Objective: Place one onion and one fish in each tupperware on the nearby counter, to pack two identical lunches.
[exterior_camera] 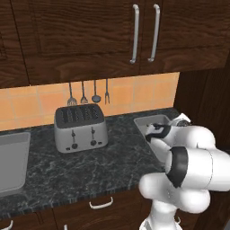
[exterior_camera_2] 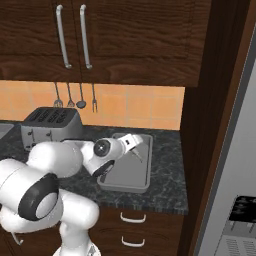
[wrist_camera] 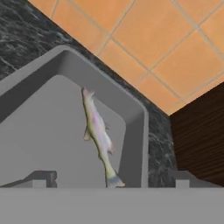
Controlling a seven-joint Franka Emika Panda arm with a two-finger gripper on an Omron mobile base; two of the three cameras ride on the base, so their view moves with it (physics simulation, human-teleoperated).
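Note:
A slim silvery fish [wrist_camera: 99, 135] lies flat on the floor of a grey tupperware [wrist_camera: 48, 127], close to its far wall. In the right base view the same fish [exterior_camera_2: 136, 156] rests in the tupperware [exterior_camera_2: 122, 176] on the dark speckled counter [exterior_camera_2: 165, 192]. My gripper [wrist_camera: 113, 181] hovers just above the fish's tail, open, with its fingertips [wrist_camera: 43, 178] wide apart and nothing between them. In the left base view the gripper [exterior_camera: 155, 131] hangs over that tray's rim [exterior_camera: 150, 120], and a second grey tupperware [exterior_camera: 12, 159] sits at the far left. The onion is out of view.
A silver toaster [exterior_camera: 81, 128] stands on the counter [exterior_camera: 112, 166] between the two trays. Utensils [exterior_camera: 83, 94] hang on the orange tiled wall behind it. A tall dark wooden panel [exterior_camera_2: 210, 125] closes off the counter's right end.

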